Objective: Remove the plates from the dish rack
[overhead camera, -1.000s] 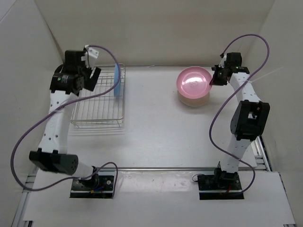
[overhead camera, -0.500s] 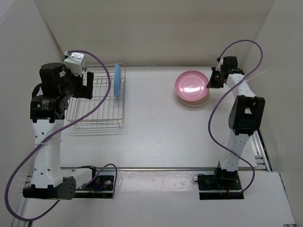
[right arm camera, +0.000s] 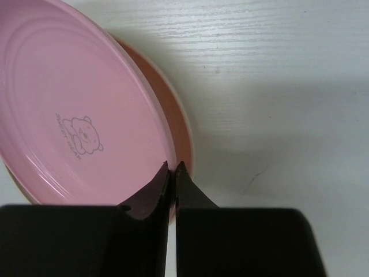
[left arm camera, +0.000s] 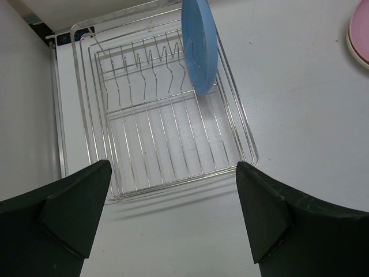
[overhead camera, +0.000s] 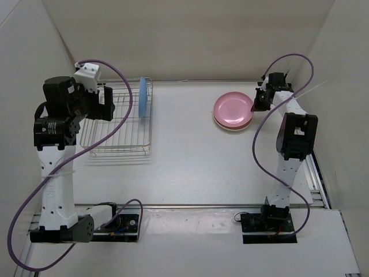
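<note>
- While the left claw (overhead camera: pixel 107 104) hangs above the dish rack (overhead camera: pixel 118 138) in the overhead view, the blue plate (overhead camera: pixel 142 97) stands on edge at the rack's far right corner. The right claw (overhead camera: pixel 258 101) sits at the rim of the pink plate (overhead camera: pixel 232 109), which lies on the cream plate (overhead camera: pixel 233 127) on the table (overhead camera: pixel 190 167).
- Left wrist view: the jaws are spread wide and hold nothing, with the rack and blue plate below.
- Right wrist view: the fingers are pinched narrow on the pink plate's rim.
</note>
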Tool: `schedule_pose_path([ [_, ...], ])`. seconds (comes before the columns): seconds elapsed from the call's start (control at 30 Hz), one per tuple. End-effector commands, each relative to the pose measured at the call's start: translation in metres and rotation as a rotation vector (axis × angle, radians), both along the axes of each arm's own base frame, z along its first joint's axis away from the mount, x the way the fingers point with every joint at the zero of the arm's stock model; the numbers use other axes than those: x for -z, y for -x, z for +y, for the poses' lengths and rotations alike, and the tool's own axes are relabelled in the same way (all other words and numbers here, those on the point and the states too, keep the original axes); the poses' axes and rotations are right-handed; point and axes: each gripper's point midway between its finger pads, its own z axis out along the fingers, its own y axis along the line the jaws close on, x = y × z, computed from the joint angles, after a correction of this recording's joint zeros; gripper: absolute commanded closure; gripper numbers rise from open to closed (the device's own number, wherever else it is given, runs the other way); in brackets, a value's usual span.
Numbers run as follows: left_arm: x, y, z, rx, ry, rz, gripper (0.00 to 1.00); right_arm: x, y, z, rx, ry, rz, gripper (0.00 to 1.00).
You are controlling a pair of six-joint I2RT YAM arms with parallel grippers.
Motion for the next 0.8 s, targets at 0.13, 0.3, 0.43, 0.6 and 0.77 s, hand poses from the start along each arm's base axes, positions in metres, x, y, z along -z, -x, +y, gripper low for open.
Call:
schedule_pose_path([
  [0.13,-0.017,0.007,-0.005,0.030,0.015,-0.045,0.00,-0.017,-0.018,-0.012,0.003,0.021,-0.065,1.00],
  [0.3,-0.013,0.006,-0.004,0.029,0.019,-0.035,0.00,-0.017,-0.015,-0.006,-0.023,0.000,-0.060,0.93],
  [0.43,0.000,0.001,-0.006,0.038,0.025,-0.011,0.00,-0.012,-0.012,-0.002,-0.037,-0.020,-0.042,0.88],
  [0.6,0.016,-0.002,-0.006,0.045,0.035,0.012,0.00,-0.010,-0.008,0.001,-0.055,-0.033,-0.027,0.88],
  [0.77,0.022,-0.003,-0.009,0.061,0.044,0.025,0.00,-0.012,-0.006,0.001,-0.062,-0.028,-0.029,0.76],
])
